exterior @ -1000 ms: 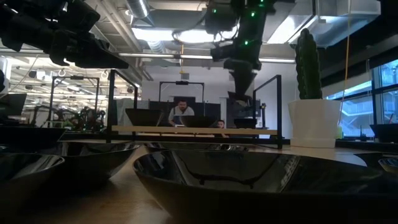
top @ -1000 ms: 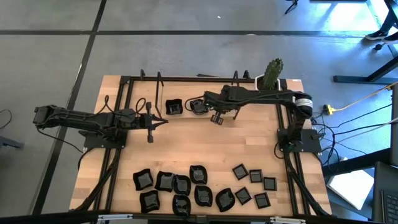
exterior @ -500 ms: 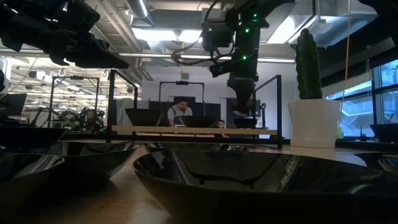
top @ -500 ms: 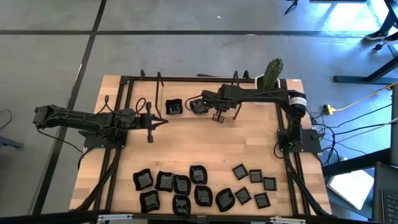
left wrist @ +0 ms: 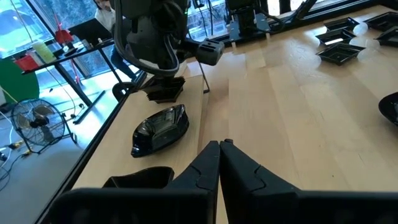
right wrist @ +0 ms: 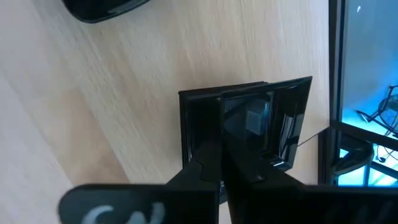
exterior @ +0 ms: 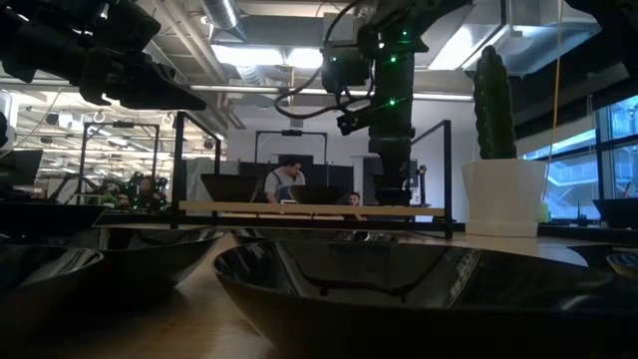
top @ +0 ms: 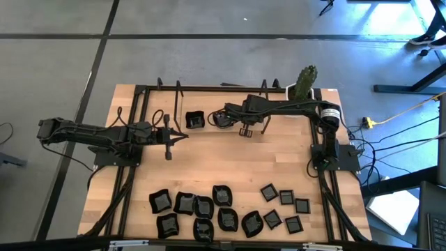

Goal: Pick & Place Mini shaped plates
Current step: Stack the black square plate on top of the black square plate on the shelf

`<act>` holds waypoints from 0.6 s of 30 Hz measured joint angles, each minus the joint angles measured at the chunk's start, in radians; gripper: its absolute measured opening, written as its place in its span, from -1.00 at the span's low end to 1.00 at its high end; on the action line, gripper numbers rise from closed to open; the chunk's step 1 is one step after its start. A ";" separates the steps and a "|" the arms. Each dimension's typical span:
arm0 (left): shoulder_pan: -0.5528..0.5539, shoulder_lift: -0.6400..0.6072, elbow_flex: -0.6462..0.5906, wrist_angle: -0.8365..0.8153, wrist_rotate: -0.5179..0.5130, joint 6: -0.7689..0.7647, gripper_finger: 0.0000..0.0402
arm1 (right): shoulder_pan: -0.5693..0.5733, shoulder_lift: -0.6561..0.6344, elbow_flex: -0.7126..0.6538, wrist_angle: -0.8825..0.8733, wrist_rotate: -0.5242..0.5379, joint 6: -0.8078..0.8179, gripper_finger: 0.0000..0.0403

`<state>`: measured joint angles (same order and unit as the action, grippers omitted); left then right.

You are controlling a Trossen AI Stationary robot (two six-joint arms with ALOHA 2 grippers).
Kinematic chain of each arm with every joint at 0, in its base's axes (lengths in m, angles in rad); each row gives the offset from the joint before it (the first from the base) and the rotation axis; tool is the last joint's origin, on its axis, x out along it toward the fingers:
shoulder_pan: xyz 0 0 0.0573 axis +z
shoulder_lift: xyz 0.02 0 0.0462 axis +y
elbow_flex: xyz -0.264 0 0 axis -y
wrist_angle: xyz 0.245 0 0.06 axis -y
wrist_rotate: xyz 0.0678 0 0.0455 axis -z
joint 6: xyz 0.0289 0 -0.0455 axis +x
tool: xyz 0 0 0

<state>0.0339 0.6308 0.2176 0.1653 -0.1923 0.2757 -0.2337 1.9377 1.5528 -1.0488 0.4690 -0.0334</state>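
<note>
Right gripper (right wrist: 221, 165), fingers pressed together, is hovering directly over a stack of small square black plates (right wrist: 249, 121), with a wavy-edged plate (top: 196, 120) lying just beside it. Left gripper (left wrist: 219, 152) is waiting nearby, fingers pressed together.

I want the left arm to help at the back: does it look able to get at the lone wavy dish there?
Probably yes: bare wood lies between the shut left gripper and the wavy dish.

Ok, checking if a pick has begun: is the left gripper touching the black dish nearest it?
Apart. The left wrist view shows bare wood between the shut left gripper and the dish.
</note>
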 joint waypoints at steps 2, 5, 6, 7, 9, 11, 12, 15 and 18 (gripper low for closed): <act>0.000 0.000 0.000 -0.006 0.000 0.000 -0.98 | 0.000 0.000 0.000 0.000 -0.001 -0.001 -0.97; 0.000 0.000 0.000 -0.006 0.000 0.000 -0.98 | 0.000 0.000 0.000 0.000 -0.024 0.001 -0.97; 0.000 0.000 0.000 -0.006 0.000 0.000 -0.98 | 0.000 0.000 0.000 0.000 -0.036 0.000 -0.97; 0.000 0.000 0.000 -0.006 0.000 0.000 -0.97 | 0.000 0.000 0.000 -0.001 -0.052 -0.001 -0.97; 0.000 0.000 0.000 -0.006 0.000 0.000 -0.96 | 0.000 0.000 0.000 0.001 -0.073 -0.002 -0.96; 0.000 0.000 0.000 -0.006 0.000 0.000 -0.96 | 0.000 0.000 0.000 0.003 -0.065 -0.004 -0.95; 0.000 0.000 0.000 -0.006 0.000 0.000 -0.96 | 0.000 0.000 -0.001 0.002 -0.054 -0.003 -0.95; 0.000 0.000 0.000 -0.006 0.000 0.000 -0.97 | 0.000 0.000 -0.001 0.000 -0.045 -0.002 -0.94; 0.000 0.000 0.000 -0.006 0.000 0.000 -0.98 | 0.000 0.000 -0.001 0.000 -0.043 -0.002 -0.94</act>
<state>0.0340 0.6308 0.2176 0.1593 -0.1925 0.2756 -0.2333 1.9377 1.5520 -1.0483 0.4257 -0.0357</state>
